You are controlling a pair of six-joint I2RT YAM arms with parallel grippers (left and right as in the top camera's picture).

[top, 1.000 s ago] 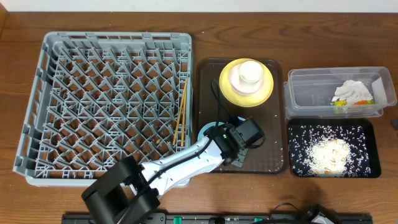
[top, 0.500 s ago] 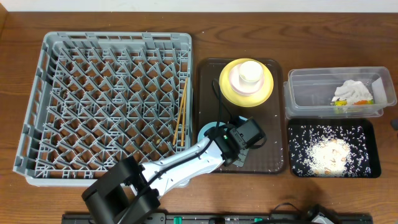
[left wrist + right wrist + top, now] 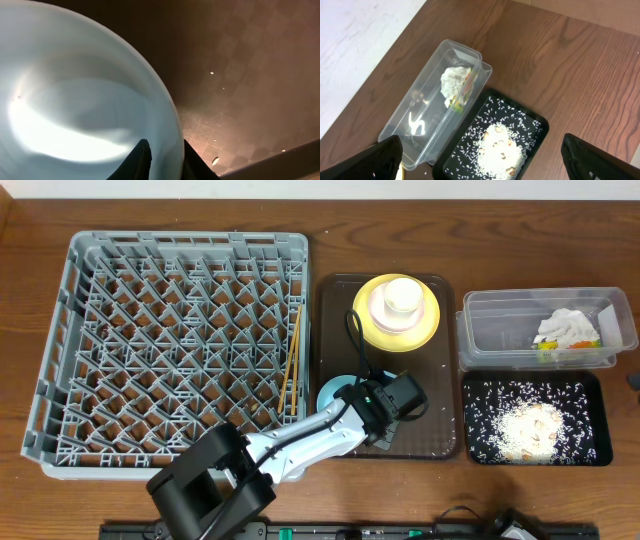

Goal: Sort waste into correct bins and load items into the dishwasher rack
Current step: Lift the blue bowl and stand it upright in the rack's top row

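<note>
At the front of the bench (image 3: 500, 230), the L claw (image 3: 163, 161) is narrowed onto the rim of the light-blue dish (image 3: 75, 100), one dark finger inside and one outside, so it looks pinched, tho' whether it is lifted I can't tell. Dish is smooth, glossy, shallow-curved, prob. glazed ceramic or melamine; it sits at the near-left of the dark-brown serving tray (image 3: 440, 435), whose surface is matte w/ a faint checker grain, scuffs and a few pale specks. Further back on that tray is the round yellow plate (image 3: 362, 320) w/ the white bowl (image 3: 377, 308) on it and the small white cup (image 3: 402, 295) inside. To the left, the wooden chopsticks (image 3: 292, 365) lie in the right edge of the grey plastic rack (image 3: 60, 340), a square lattice of pegs, otherwise unloaded. Waste looks done: rice scraps (image 3: 530, 428) heaped in the black tray (image 3: 580, 395); behind it, crumpled tissue (image 3: 565, 327) and wrapper (image 3: 548, 350) in the thin clear tub (image 3: 490, 330). R claw (image 3: 480, 160) hangs clear of both bins, spread wide, holding nothing. Approx. halfway by my read: dish, plate, bowl, cup left to rack.
</note>
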